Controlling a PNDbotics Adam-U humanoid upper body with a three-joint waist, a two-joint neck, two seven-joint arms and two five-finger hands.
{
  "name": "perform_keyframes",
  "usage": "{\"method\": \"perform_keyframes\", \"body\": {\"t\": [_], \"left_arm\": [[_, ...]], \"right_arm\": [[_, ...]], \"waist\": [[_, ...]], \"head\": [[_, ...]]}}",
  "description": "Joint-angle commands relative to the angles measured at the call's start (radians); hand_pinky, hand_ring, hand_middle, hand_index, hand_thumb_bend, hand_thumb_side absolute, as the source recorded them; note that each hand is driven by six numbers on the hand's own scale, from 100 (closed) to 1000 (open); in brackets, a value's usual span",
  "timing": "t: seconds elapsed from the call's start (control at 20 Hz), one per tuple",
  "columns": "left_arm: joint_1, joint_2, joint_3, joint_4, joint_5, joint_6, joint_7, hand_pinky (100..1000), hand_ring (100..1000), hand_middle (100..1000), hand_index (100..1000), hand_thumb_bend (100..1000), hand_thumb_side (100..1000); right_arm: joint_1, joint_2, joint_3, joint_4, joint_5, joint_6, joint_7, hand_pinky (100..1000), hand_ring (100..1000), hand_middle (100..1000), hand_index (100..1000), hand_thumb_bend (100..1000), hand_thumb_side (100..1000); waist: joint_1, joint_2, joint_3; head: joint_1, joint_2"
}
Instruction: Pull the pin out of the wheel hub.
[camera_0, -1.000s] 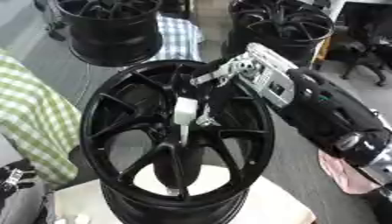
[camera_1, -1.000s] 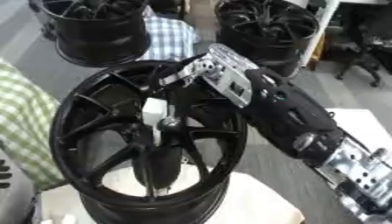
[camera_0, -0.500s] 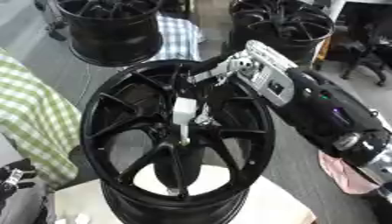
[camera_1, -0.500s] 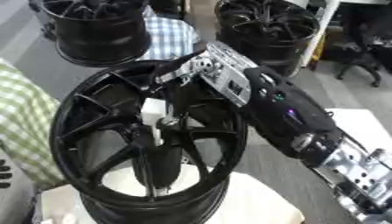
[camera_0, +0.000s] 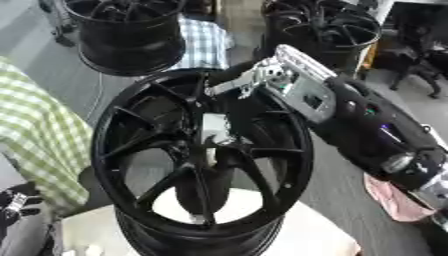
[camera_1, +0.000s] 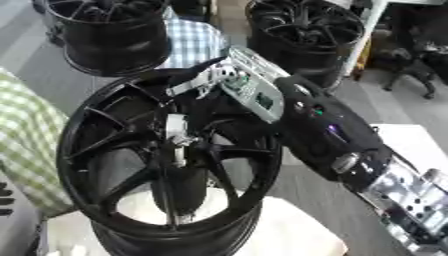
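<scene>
A black wheel (camera_0: 201, 160) with thin spokes stands on a pale table (camera_0: 297, 235), its open face turned up toward the camera. At its middle, the hub (camera_0: 213, 147) carries a whitish pin (camera_0: 213, 129) that stands up out of it; the pin is still seated there.

The right hand (camera_0: 262, 82) reaches in from the upper right on a black arm (camera_1: 328, 135) and hangs over the wheel's upper rim. Its silver fingers (camera_1: 188, 85) point left across the spokes, some reaching down to the pin. They look fairly straight, but motion blur hides whether they are spread or pressed together, so I cannot tell.

The right eye view shows more of the arm: the silver joint (camera_1: 402, 192) near the lower right edge. The left eye view instead shows a pink cloth (camera_0: 394, 200) beside the arm, and the left hand (camera_0: 16, 210) as a dark shape at the lower left edge, its fingers not readable.

Inside the wheel barrel, a dark post under the hub and the pale table surface show between the spokes. Two more black wheels (camera_0: 127, 30) stand on the floor beyond, with a checked cloth (camera_0: 206, 42) between them. A green checked cloth (camera_0: 35, 140) lies at the left. No writing can be read.
</scene>
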Motion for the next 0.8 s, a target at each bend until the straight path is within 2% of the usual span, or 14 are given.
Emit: {"method": "perform_keyframes", "body": {"t": [0.05, 0.25, 0.45, 0.6, 0.65, 0.8], "left_arm": [[-0.013, 0.019, -0.001, -0.022, -0.001, -0.001, -0.004, 703, 732, 681, 802, 416, 658], [-0.013, 0.018, -0.001, -0.023, -0.001, -0.001, -0.005, 704, 732, 681, 802, 417, 658], [-0.013, 0.018, -0.001, -0.022, -0.001, -0.001, -0.006, 704, 732, 681, 803, 417, 658], [-0.013, 0.018, -0.001, -0.022, -0.001, -0.002, -0.006, 704, 732, 682, 803, 418, 659], [-0.013, 0.018, -0.001, -0.022, -0.001, -0.002, -0.006, 704, 733, 682, 803, 417, 659], [-0.013, 0.018, -0.001, -0.022, -0.001, -0.002, -0.006, 704, 733, 682, 803, 417, 660]], "right_arm": [[-0.018, -0.019, -0.006, 0.002, 0.008, -0.001, 0.0, 693, 694, 661, 778, 344, 479], [-0.015, -0.015, -0.013, 0.021, 0.022, -0.009, 0.0, 693, 695, 674, 797, 340, 473], [-0.016, -0.013, -0.019, 0.03, 0.031, -0.015, 0.0, 682, 680, 650, 788, 321, 446], [-0.019, -0.013, -0.026, 0.022, 0.03, -0.017, 0.0, 652, 630, 589, 762, 272, 384], [-0.02, -0.013, -0.028, 0.018, 0.03, -0.017, 0.0, 635, 606, 556, 747, 222, 343], [-0.022, -0.015, -0.034, 0.004, 0.03, -0.017, 0.0, 602, 548, 480, 720, 154, 280]], "waist": [[0.008, -0.013, 0.001], [0.008, -0.013, 0.002], [0.009, -0.013, 0.002], [0.009, -0.013, 0.001], [0.009, -0.013, 0.001], [0.009, -0.013, 0.001]], "head": [[-0.001, 0.001], [-0.001, 0.001], [-0.002, 0.001], [-0.001, 0.001], [-0.001, 0.001], [-0.001, 0.001]]}}
